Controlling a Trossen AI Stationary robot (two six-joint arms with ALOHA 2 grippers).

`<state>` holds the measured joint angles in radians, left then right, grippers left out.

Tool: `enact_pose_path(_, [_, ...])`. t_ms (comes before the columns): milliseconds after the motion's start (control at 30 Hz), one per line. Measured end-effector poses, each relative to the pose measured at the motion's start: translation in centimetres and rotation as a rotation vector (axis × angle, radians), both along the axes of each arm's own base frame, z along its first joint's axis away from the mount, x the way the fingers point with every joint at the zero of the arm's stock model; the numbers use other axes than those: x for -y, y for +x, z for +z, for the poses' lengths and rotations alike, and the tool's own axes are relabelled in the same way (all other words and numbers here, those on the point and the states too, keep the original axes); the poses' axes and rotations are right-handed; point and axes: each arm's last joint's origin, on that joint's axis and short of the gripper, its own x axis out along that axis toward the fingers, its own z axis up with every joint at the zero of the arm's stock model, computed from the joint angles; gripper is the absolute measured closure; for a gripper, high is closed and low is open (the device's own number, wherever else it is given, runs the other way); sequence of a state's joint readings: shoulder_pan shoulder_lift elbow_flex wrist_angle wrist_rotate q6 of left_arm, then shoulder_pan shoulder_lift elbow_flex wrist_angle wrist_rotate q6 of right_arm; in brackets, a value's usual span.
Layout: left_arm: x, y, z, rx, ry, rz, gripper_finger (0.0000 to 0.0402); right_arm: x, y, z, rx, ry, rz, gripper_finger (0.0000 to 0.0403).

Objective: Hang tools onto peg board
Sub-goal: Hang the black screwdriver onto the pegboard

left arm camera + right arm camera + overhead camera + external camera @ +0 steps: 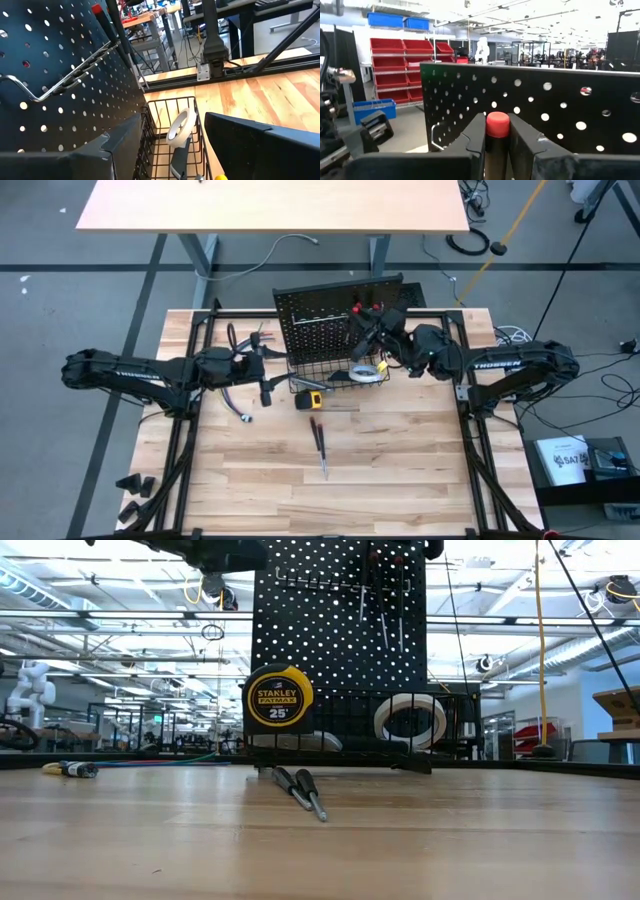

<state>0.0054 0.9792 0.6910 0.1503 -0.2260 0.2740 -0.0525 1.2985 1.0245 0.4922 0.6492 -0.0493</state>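
The black peg board [335,320] stands upright at the table's far middle, with a wire basket [335,375] along its foot. In the basket lie a white tape roll [180,127] and a grey utility knife [179,161]. Red-ended screwdrivers [385,600] hang at the board's upper right. Two more screwdrivers [318,442] lie on the table, and the yellow tape measure [310,400] stands just in front of the basket. My right gripper [497,135] is shut on a screwdriver close before the board. My left gripper [172,120] stands open beside the basket's left end, with nothing between its fingers. My right gripper pinches a screwdriver's dark handle just below its red end [497,125] between its two fingers. The fingers come about level toward the board's face and lie across the handle. The handle stands upright with its red end up; the fingers hide its lower part.
A bundle of coloured cables [245,412] lies on the table left of the tape measure. A chrome rack of hooks [75,80] juts from the board's face. Bare wood stretches across the table's near half around the two loose screwdrivers.
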Motion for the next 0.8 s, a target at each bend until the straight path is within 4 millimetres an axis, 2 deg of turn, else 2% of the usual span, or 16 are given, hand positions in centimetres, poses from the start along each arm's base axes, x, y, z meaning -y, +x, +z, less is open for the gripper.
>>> enact_pose_path(367, [-0.1,0.0,0.0,0.0,0.003,0.012,0.0175,0.5,1.2,-0.8,0.011,-0.018,-0.019,0.036])
enact_pose_path(800, [-0.1,0.0,0.0,-0.001,0.003,0.012,0.0175,1.3,1.5,-1.1,-0.014,-0.049,-0.059,0.036])
